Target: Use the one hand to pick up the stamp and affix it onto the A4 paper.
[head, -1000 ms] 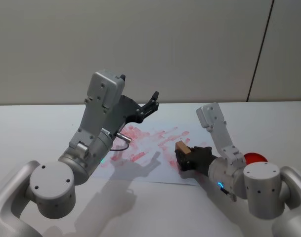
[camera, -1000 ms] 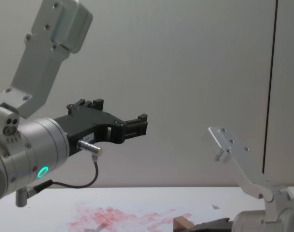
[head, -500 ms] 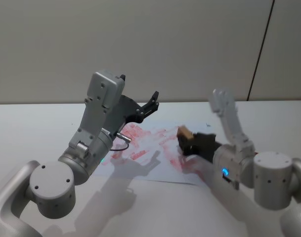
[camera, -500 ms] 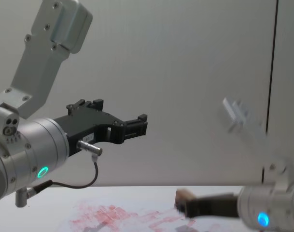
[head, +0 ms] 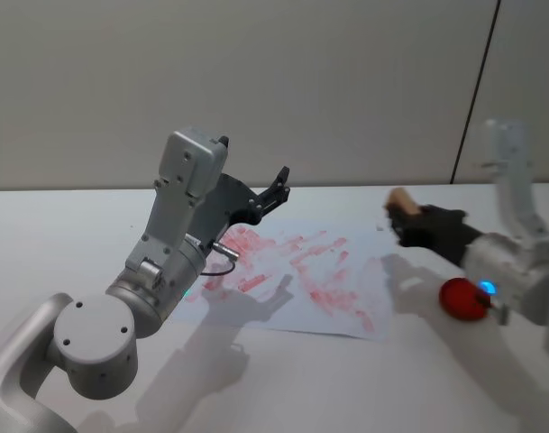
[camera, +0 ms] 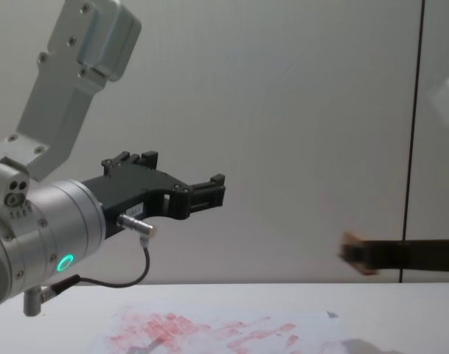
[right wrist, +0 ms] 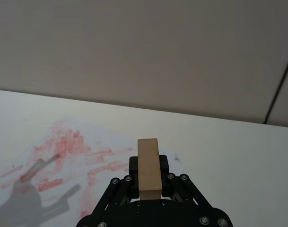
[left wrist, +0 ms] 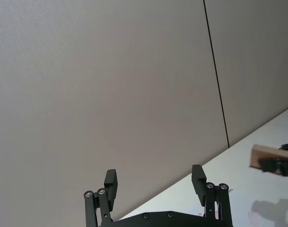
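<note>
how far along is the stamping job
Done: the white A4 paper already carries many red ink marks. In hand: the right gripper holds the small tan wooden stamp in the air, right of the paper. Left: probably setting it down there and letting go. The left gripper hangs open, idle.

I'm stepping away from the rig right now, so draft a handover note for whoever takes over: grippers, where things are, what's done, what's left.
Grippers: the right gripper is shut on the stamp and raised off the table, near the right edge of the A4 paper. The left gripper is open and empty, parked in the air over the paper's left part.
Other: a red round pad lies right of the paper.
Done: stamp picked up; the paper carries many red marks.
Left: put the stamp down right of the paper and let it go.
</note>
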